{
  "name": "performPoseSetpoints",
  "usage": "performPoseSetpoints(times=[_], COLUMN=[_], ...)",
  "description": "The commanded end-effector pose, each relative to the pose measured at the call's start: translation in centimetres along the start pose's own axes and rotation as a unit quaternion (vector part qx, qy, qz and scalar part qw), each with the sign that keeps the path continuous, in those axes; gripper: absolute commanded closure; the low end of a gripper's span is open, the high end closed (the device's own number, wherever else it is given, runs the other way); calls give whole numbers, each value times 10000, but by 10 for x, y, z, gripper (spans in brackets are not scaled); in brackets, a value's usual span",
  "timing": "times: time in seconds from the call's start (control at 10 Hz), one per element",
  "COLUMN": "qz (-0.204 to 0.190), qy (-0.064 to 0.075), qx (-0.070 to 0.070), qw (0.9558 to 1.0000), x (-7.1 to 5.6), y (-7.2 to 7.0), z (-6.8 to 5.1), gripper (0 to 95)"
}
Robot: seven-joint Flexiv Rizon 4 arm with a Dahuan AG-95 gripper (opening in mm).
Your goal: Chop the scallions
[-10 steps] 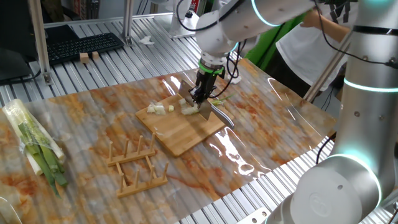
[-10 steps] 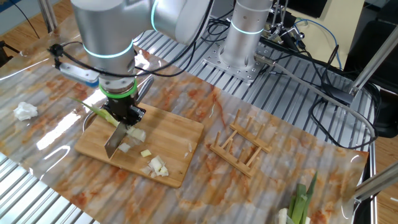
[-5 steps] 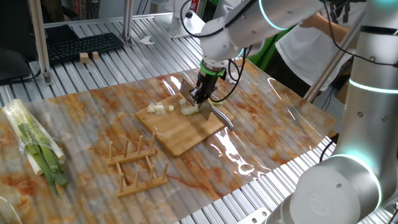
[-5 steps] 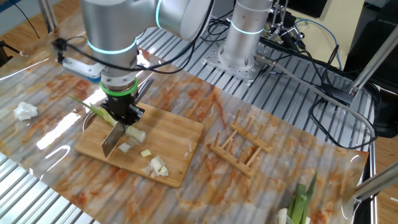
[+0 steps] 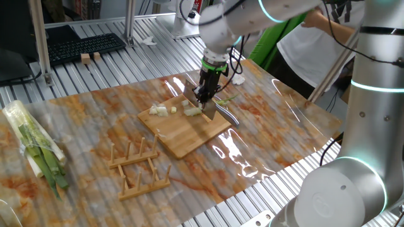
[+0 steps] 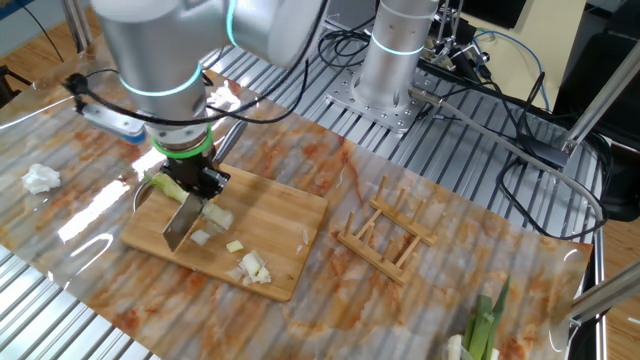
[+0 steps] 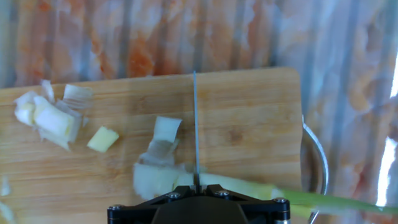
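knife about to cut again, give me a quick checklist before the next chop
1. Gripper shut on the knife: ok.
2. Blade over the board, not past its edge: ok.
3. Blade crossing the scallion, seen in the hand view: ok.
4. Cut chunks clear of the blade's path: not ok, one chunk lies right beside the blade.
5. Stalk held so it will not roll: not ok, nothing holds it.
6. Rack and wrapped bundle away from the board: ok.
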State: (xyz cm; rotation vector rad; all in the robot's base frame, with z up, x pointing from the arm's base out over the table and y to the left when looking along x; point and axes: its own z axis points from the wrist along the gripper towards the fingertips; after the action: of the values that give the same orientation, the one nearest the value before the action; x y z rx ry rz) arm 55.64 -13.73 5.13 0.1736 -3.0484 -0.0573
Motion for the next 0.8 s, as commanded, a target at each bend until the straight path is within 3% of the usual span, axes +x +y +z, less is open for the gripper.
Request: performPoseSetpoints(times=[0.1, 0.5, 0.7, 0.8], qz=[32, -75, -233, -316], qy=[-68, -99, -193, -229], qx=[29, 107, 187, 316], qw=[10000, 9999, 9994, 9987], x=[7, 11, 11, 11], y=[3, 5, 0, 0], z=[-16, -24, -28, -28], gripper=[950, 950, 950, 950])
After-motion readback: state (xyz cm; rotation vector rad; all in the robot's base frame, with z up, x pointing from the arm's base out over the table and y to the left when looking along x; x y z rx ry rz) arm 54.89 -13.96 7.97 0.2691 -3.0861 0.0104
